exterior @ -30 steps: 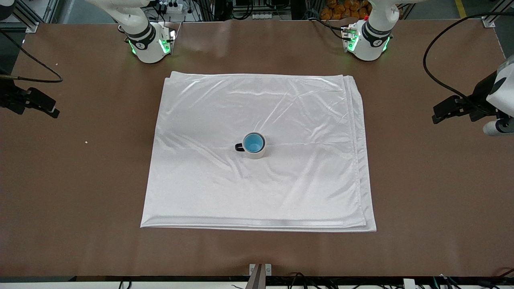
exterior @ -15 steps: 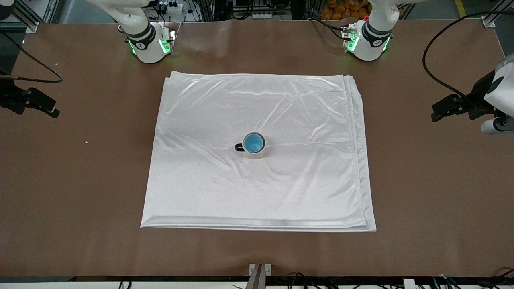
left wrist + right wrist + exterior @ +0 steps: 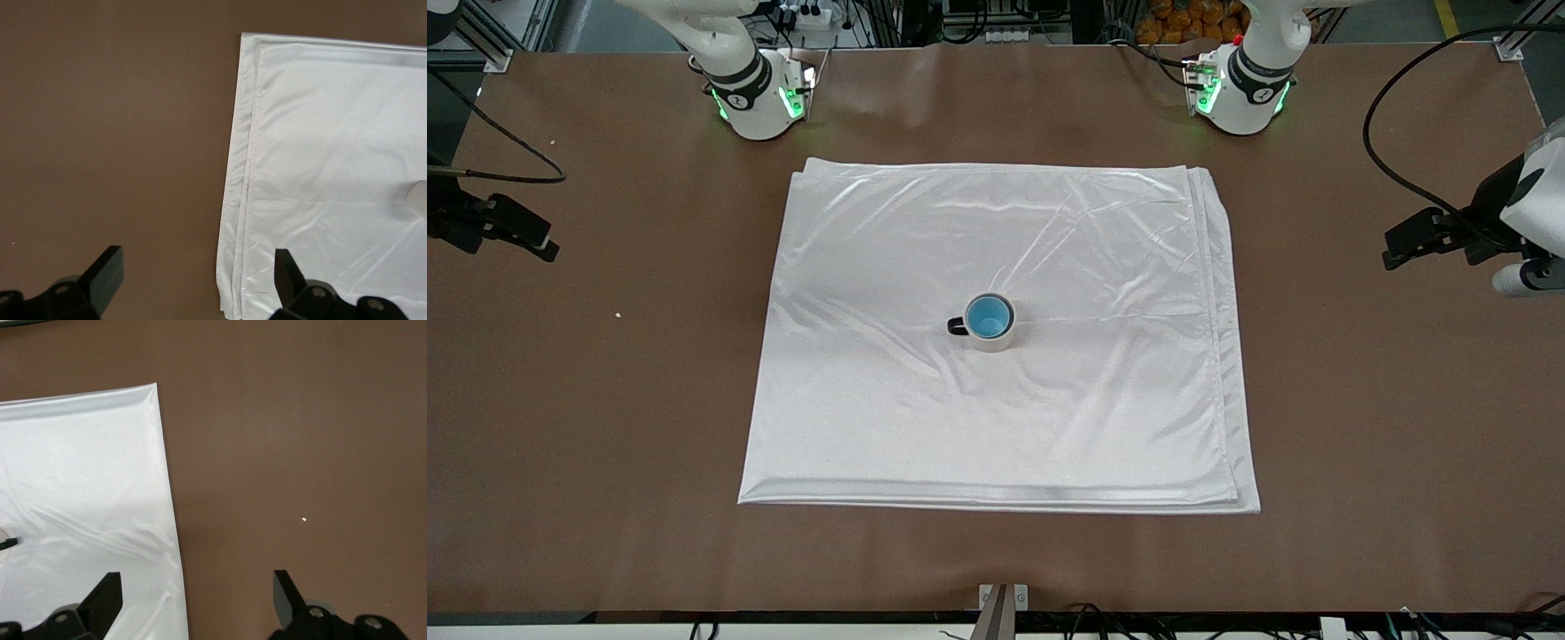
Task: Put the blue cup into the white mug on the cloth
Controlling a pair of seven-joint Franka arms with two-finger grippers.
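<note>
Brown counter [image 3: 1360,400] holds big shiny white cloth [image 3: 925,427]. Small light-blue cup [image 3: 988,316] already sits in off-white mug w/ black handle [image 3: 996,341], mid-cloth. Job looks done. Left tool [image 3: 199,283] & right tool [image 3: 198,600] both spread, empty, over counter at cloth edges.

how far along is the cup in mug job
Looks finished: the blue cup sits inside the white mug, upright on the cloth. Nothing is in hand: the left gripper and right gripper are open and empty, up at the cloth's side edges. Nothing visible remains.
</note>
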